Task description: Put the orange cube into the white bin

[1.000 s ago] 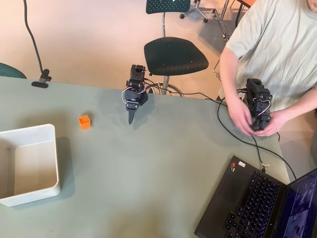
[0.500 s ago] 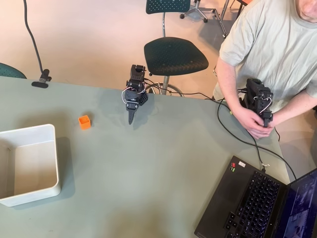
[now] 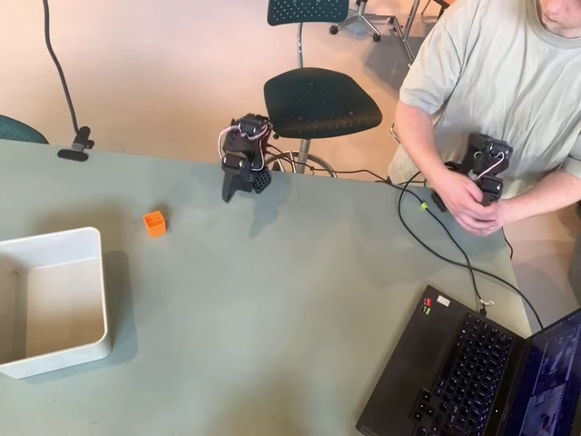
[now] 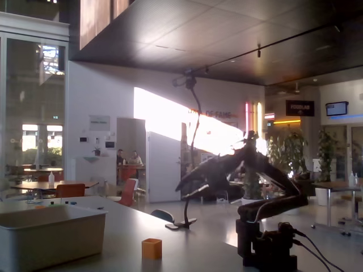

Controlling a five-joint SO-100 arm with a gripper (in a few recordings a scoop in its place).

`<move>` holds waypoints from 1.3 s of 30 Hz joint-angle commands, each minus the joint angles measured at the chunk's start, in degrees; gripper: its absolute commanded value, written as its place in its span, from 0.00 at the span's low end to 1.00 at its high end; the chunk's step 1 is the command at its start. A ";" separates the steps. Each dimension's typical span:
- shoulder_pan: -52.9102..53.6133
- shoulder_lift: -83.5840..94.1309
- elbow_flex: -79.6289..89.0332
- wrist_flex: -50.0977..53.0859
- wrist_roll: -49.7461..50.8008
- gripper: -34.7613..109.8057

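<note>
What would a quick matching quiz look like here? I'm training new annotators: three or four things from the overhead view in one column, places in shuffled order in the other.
Things:
1. cube
2. bin
3. laptop
4. gripper

Places in the overhead view:
A. bottom right corner of the table
B. far table edge, near the chair
C. left edge of the table
D. open table between bin and arm

Pairs: 1-D, 2-C, 3-A, 4-B
</note>
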 commanded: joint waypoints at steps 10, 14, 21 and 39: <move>23.82 -66.01 -61.61 36.74 5.98 0.33; 24.70 -77.78 -69.26 37.97 8.26 0.33; 24.70 -86.40 -70.66 37.88 8.35 0.43; 26.63 -99.67 -70.66 35.16 7.47 0.74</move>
